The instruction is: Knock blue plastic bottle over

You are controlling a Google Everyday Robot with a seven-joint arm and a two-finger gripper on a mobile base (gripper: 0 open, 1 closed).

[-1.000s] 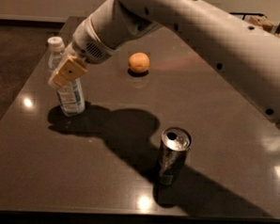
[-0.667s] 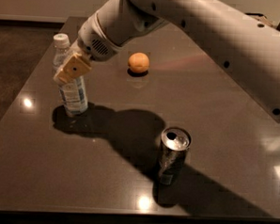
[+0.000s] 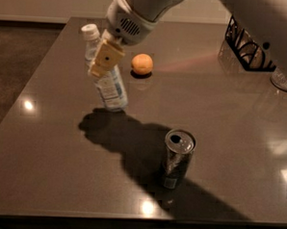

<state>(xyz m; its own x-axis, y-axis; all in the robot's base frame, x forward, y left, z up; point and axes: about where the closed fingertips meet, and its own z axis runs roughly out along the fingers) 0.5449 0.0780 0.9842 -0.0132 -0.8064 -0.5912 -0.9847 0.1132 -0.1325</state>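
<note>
Dark and glossy, the table [image 3: 234, 135] fills most of the view, with a strip of brown floor [image 3: 17, 47] along its left side and a pale wall at the far edge. On the far left part of the tabletop stands the blue plastic bottle [image 3: 113, 91], clear with a white cap and a pale blue-and-white label; it leans, its cap tipped toward the far left while its base rests on the table. The white arm [image 3: 134, 12] reaches in from the upper right, and its gripper [image 3: 104, 62], tan in colour, lies against the upper half of the bottle, just below the cap. It is closed and has hold of the bottle. An orange [image 3: 142, 64] sits just to the right of the bottle, a little farther back. A silver can [image 3: 178, 159] stands upright nearer and to the right, well apart from the bottle, its top open. A black wire rack [image 3: 244, 44] sits at the far right.
</note>
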